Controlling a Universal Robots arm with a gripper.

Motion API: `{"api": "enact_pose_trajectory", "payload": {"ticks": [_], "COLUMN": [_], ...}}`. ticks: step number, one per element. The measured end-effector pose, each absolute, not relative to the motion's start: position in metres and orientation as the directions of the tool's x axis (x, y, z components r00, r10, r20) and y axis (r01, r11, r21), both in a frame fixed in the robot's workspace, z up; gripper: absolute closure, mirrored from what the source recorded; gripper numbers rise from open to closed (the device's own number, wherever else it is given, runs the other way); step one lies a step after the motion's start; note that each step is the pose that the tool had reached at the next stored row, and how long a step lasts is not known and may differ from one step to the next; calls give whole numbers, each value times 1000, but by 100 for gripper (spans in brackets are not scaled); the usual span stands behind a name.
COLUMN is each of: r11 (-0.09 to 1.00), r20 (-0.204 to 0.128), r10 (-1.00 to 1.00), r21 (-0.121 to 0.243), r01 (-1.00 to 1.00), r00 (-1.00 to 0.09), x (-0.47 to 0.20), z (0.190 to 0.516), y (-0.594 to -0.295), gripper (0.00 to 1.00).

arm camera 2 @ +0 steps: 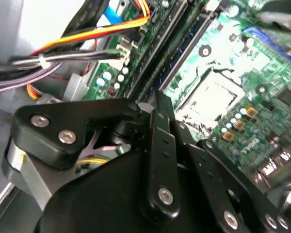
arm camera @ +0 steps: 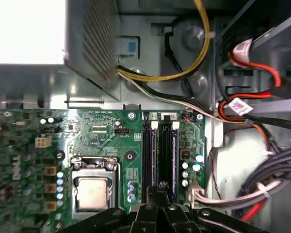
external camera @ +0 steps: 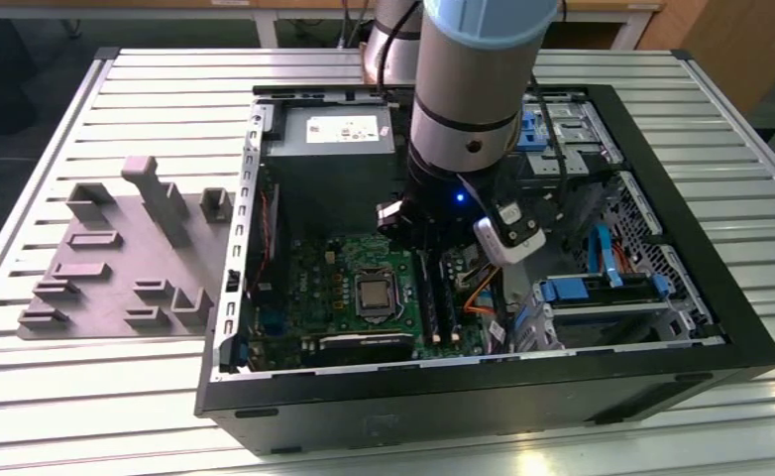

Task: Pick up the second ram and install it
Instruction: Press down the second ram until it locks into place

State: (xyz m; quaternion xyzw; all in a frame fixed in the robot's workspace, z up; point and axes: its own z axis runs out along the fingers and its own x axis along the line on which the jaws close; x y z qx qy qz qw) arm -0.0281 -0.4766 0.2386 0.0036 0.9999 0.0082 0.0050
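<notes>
One end effector [arm camera: 162,187] over the motherboard [arm camera: 102,136] slots — shut, whether holding anything unclear — cables [arm camera: 242,109] alongside.

Green motherboard [arm camera: 102,141], black slots [arm camera: 157,155]; black gripper [arm camera: 162,189]; blue drive brackets [external camera: 586,290]; grey ribbed table [external camera: 123,397]; yellow, orange, red cables [arm camera: 194,58]

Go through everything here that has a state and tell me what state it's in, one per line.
Computer case: side panel off, interior exposed.
Processor socket: chip bare, no cooler on it.
Second ram: standing in a motherboard slot.
Gripper: over the ram slots, fingers close together.
Grey fixture tray: lying beside the case.
</notes>
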Motion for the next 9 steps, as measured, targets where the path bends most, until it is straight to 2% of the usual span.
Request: {"api": "enact_pose_trajectory", "payload": {"ticks": [9], "r11": [1000], "r20": [-10], "r10": [7], "r21": [16], "r01": [7], "r00": [-1000], "x": [-28], "z": [247], "y": [-477], "gripper": [89]}}
